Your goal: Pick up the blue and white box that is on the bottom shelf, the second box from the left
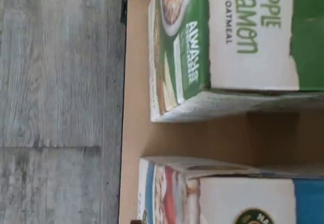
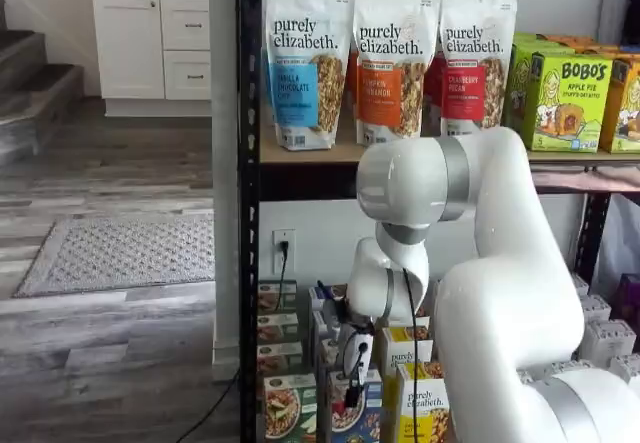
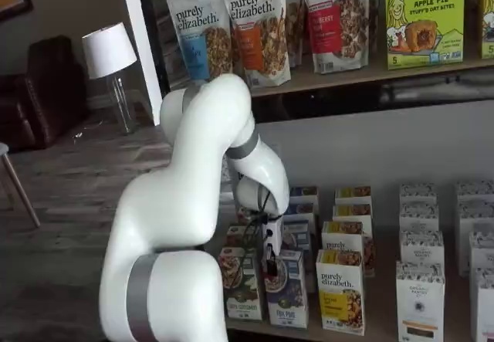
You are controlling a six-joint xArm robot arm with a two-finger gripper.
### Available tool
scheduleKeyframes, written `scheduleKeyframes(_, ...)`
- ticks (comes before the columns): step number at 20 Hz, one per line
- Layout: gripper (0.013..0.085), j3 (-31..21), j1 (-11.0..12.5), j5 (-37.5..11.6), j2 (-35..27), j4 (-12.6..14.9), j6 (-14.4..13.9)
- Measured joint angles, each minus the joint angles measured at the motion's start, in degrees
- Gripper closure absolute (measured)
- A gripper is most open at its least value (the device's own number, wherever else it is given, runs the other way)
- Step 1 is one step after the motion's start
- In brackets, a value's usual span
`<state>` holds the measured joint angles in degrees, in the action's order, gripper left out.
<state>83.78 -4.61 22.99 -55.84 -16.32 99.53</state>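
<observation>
- Grey wood flooring runs beside a black metal rack; its bottom shelf, my bench here, is a tan board near floor level, carrying rows of upright cartons.
- I see the blue and white box standing at the bench's front edge, near its left corner, the first of its file, so its face and top are free to reach.
- Just beside it, nearer that corner, stands a green carton; on the other side a yellow-and-white carton. The wrist view shows a clear strip of board between the green one and the target.
- My claw hangs low by the blue and white box in both shelf views, fingers pointing down. I cannot tell whether they are spread or clenched; they look like one dark sliver.
- I judge the arm is already down by the box, with that gap giving one finger room.
</observation>
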Motion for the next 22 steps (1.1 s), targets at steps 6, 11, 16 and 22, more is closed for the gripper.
scheduleKeyframes(6, 0.0130, 2.7, 0.4, 2.6, -1.6, 4.6, -3.8)
scheduleKeyframes(11, 0.0130, 3.9, 1.0, 4.2, -2.2, 8.1, -6.3)
scheduleKeyframes(16, 0.0130, 3.8, 1.8, 4.1, -2.1, 9.7, -7.0)
scheduleKeyframes(22, 0.0130, 3.6, 2.6, 4.8, -1.7, 11.0, -7.2)
